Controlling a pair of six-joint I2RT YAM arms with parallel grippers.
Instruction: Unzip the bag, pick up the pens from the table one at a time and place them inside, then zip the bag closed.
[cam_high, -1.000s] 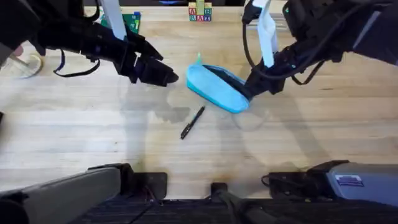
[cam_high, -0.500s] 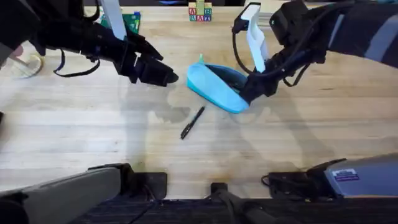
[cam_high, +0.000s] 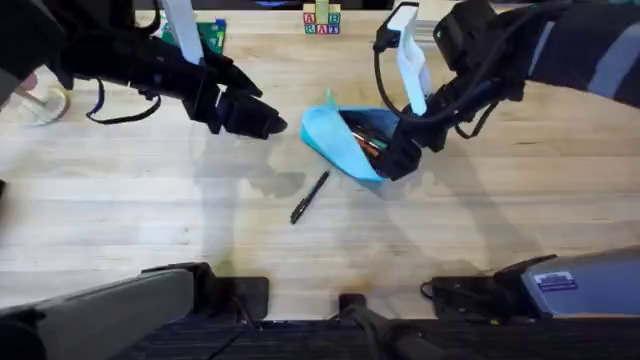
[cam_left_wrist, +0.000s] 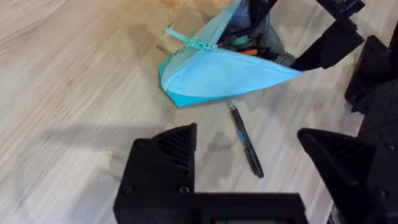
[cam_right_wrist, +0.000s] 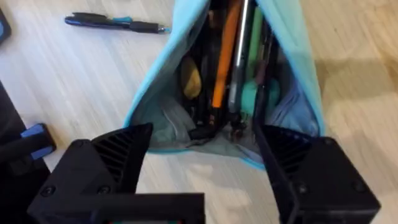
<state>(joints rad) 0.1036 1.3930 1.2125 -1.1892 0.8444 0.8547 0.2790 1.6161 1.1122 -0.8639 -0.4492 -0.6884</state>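
The right end effector sits at centre right of the overhead frame, at the near end of the bag. In its own wrist view its two fingers stand spread to either side of the pouch's gaping mouth; whether one of them pinches the fabric rim I cannot tell. The left end effector hovers in the upper left of centre, well apart from the bag, fingers spread with nothing between them.

The bag lies just above the middle of the overhead frame on the surface, unzipped and held wide. Inside, the right wrist view shows several pens already lodged, among them an orange pen and a green pen. The zipper pull trails from the far tip.

One black pen lies on the surface just below the bag, untouched. So the unzipping looks done, some loading too; left are this pen and the closing.
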